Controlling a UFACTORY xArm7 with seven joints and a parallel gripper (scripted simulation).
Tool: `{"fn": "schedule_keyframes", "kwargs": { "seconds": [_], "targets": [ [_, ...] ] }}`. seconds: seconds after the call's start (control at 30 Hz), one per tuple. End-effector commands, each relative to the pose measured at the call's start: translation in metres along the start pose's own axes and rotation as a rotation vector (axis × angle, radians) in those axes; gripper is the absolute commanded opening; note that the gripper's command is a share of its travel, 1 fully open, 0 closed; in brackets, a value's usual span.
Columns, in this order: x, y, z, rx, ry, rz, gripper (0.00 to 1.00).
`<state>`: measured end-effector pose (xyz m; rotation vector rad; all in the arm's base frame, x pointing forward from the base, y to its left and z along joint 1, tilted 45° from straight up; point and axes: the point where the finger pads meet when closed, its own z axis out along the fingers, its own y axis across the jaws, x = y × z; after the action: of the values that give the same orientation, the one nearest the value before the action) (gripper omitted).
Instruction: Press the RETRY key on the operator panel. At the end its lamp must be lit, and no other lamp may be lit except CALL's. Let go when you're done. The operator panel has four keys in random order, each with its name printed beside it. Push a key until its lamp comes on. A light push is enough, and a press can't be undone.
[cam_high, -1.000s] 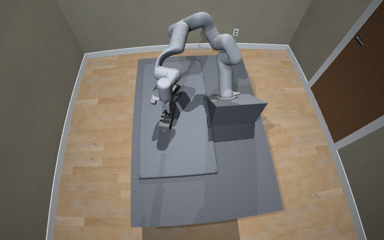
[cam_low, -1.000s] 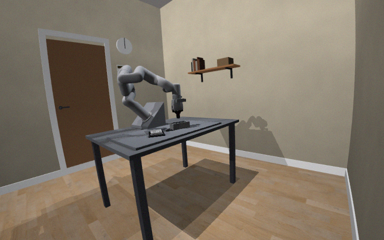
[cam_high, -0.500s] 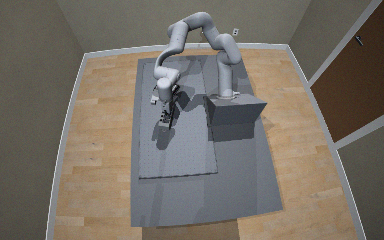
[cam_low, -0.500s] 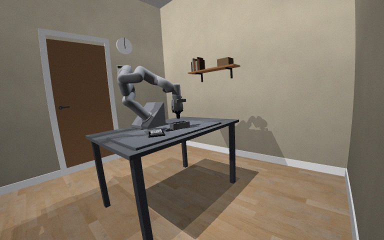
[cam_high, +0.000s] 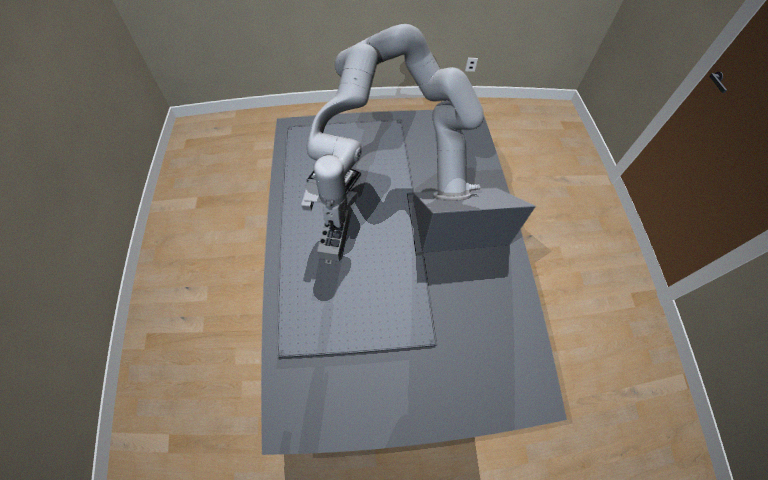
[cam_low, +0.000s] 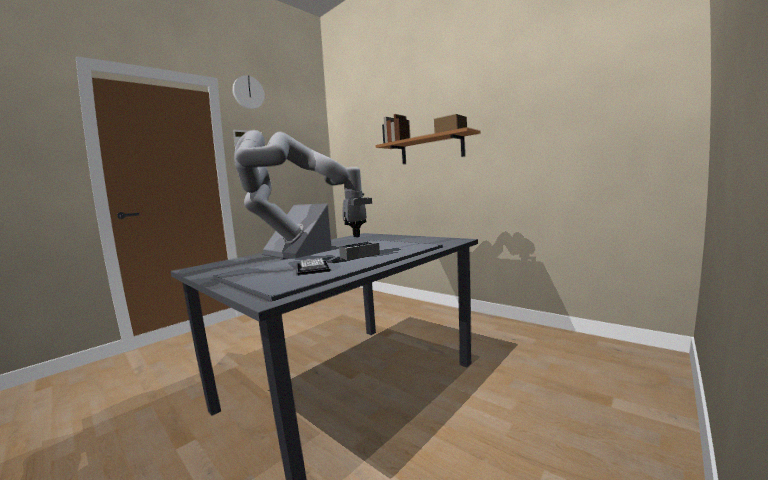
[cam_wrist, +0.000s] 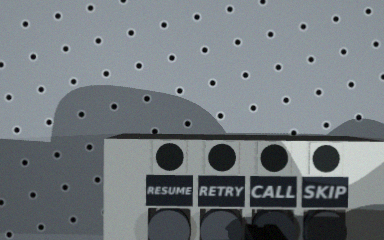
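The RETRY key (cam_wrist: 220, 226) sits second from the left on the operator panel (cam_wrist: 125, 165), between RESUME (cam_wrist: 169, 226) and CALL (cam_wrist: 274, 225), its label printed just above it. All four lamps, RETRY's lamp (cam_wrist: 221, 157) included, look dark, so no press has registered. The gripper (cam_low: 356, 228) hangs over the panel on the worktop (cam_low: 430, 244), jaws together and holding nothing, likely so they form one narrow tip that touches a single key. Its dark tip shows nearer CALL than RETRY.

top: high, looking down | exterior: far, room corner | wrist: close, downward | shared: operator panel (cam_wrist: 225, 185)
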<state>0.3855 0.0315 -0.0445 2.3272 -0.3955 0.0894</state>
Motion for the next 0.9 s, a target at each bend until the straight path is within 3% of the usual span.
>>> {"fn": "schedule_keyframes", "kwargs": {
  "seconds": [0.0,0.7,0.87],
  "targets": [
    [0.001,-0.001,-0.002,0.004,0.003,0.0,0.0],
    [0.001,-0.001,-0.002,0.004,0.003,0.0,0.0],
    [-0.002,-0.012,-0.024,0.004,0.002,0.0,0.0]
  ]
}}
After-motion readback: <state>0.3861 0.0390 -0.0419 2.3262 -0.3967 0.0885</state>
